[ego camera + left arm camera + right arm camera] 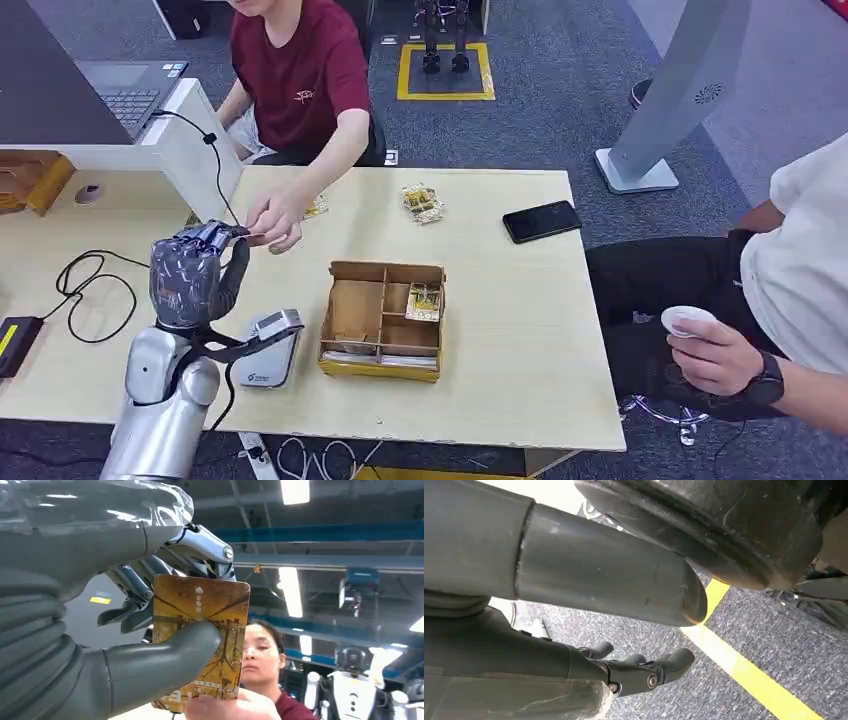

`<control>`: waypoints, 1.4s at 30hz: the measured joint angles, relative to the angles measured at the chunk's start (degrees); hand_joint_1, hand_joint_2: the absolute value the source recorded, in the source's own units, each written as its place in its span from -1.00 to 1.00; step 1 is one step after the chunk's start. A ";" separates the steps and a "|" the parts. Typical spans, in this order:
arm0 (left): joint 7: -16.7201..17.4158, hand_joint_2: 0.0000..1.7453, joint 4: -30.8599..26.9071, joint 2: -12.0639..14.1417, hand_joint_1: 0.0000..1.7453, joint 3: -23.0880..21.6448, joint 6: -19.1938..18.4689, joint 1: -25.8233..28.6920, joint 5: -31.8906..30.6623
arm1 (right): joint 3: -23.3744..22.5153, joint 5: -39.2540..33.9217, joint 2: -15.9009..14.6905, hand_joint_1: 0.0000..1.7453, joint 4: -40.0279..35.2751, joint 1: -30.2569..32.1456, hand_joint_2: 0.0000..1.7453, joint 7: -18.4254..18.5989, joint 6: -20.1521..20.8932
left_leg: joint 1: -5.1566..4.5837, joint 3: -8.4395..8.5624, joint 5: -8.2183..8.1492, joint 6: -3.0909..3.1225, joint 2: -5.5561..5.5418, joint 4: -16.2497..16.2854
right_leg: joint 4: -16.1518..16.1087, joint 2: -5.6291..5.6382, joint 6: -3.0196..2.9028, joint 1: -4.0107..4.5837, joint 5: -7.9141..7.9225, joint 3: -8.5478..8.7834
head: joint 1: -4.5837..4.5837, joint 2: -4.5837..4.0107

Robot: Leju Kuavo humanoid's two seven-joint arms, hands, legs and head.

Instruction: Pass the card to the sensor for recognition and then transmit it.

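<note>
Card [200, 645], brown and gold with a branching tree-like print, is sitting pinched in our left hand [150, 630]: the thick grey thumb [165, 660] is pressing across its face while the darker fingers [135, 587] are backing it from behind. In the head view we are holding that left hand [190, 275] raised above the pale wooden table [500, 330], near its left part. A person in a dark red shirt [300, 75] is reaching across from the far side; their hand [272, 220] is meeting ours at the fingertips, and in the left wrist view their fingers [225, 707] are touching the card's lower edge.

We are noting the grey card sensor [268, 350] lying flat on the table just beside our left forearm, toward the table's front edge. To its right a cardboard divided box [383, 318] is standing with one small printed card [424, 300] in a right-hand compartment. Farther back, a small packet [422, 203] and a black phone [541, 221] are lying apart on the tabletop. A black cable [90, 290] is looping over the left end.

Our right hand [644, 672] is hanging over grey carpet with a yellow line [754, 680], fingers loosely spread and holding nothing. A second person [790, 290] is sitting at the right, holding a small white round object [686, 320].
</note>
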 joint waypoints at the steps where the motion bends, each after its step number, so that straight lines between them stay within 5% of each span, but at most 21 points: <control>1: -0.02 1.00 0.22 -0.18 1.00 0.22 0.00 -0.09 0.00 | 0.00 0.00 0.00 -1.00 0.00 -0.01 -1.00 0.00 0.00 | 0.00 -0.02 0.00 0.00 0.00 0.00 | 0.00 0.00 0.00 0.00 0.00 -0.01 | 0.00 0.00; 10: -0.13 1.00 1.77 -1.25 1.00 1.51 0.00 -0.43 -0.13 | 0.00 -0.02 0.00 -1.00 0.00 -0.01 -1.00 0.04 0.07 | 0.00 -0.07 0.00 0.00 0.01 0.00 | 0.00 0.01 0.00 0.00 0.00 -0.06 | 0.00 0.00; 11: -0.13 1.00 1.86 -1.31 -1.00 1.53 0.00 -0.44 0.04 | 0.00 -0.02 0.00 -1.00 0.00 -0.02 -1.00 0.09 0.07 | 0.00 -0.07 0.00 0.00 0.01 0.00 | 0.00 0.01 0.00 0.00 0.00 -0.07 | 0.00 0.00; 19: 0.39 1.00 2.98 -2.06 -1.00 1.51 0.00 -0.59 3.24 | 0.00 -0.09 0.00 -1.00 0.00 -0.02 -1.00 0.04 0.07 | 0.00 -0.07 0.00 0.00 0.01 0.00 | 0.00 0.01 0.00 0.00 0.00 -0.08 | 0.00 0.00; 24: 8.66 1.00 6.08 -0.65 -1.00 -2.72 -0.40 -1.22 16.63 | -0.09 -0.13 0.00 -1.00 0.00 -0.02 -1.00 0.02 -0.15 | 0.00 -0.06 0.00 0.00 0.02 0.00 | 0.00 0.01 0.00 0.00 0.01 -0.09 | 0.00 -0.02; 27: 11.87 1.00 6.41 0.83 -1.00 -8.49 -4.05 -1.02 28.27 | -0.50 -0.39 0.00 -1.00 0.00 0.09 -1.00 0.09 -0.66 | 0.00 -0.08 0.01 0.00 -0.02 0.01 | 0.00 -0.02 0.00 0.00 0.00 -0.08 | -0.02 0.00; 32: 13.22 1.00 2.23 2.47 -1.00 -17.51 -12.95 2.41 34.91 | -1.55 -1.22 0.00 -1.00 0.00 0.26 -1.00 0.09 -1.07 | -0.03 -0.13 -0.02 0.03 -0.01 0.00 | -0.01 0.01 0.02 0.00 -0.01 -0.08 | 0.00 0.00; 35: 12.65 1.00 -1.51 4.00 -1.00 -22.67 -19.22 4.79 36.74 | -2.10 -1.44 0.00 -1.00 0.00 0.36 -1.00 0.00 -1.11 | -0.03 -0.15 -0.08 0.06 0.00 0.00 | -0.04 0.01 0.03 -0.01 -0.02 -0.10 | 0.00 0.00; 42: 11.26 1.00 -7.64 7.29 -1.00 -30.50 -24.26 8.23 36.29 | -3.34 -2.19 0.00 -1.00 0.00 0.53 -1.00 0.00 -1.11 | -0.02 -0.14 -0.07 0.06 -0.01 0.00 | -0.05 0.00 0.03 -0.02 -0.02 -0.12 | -0.02 0.00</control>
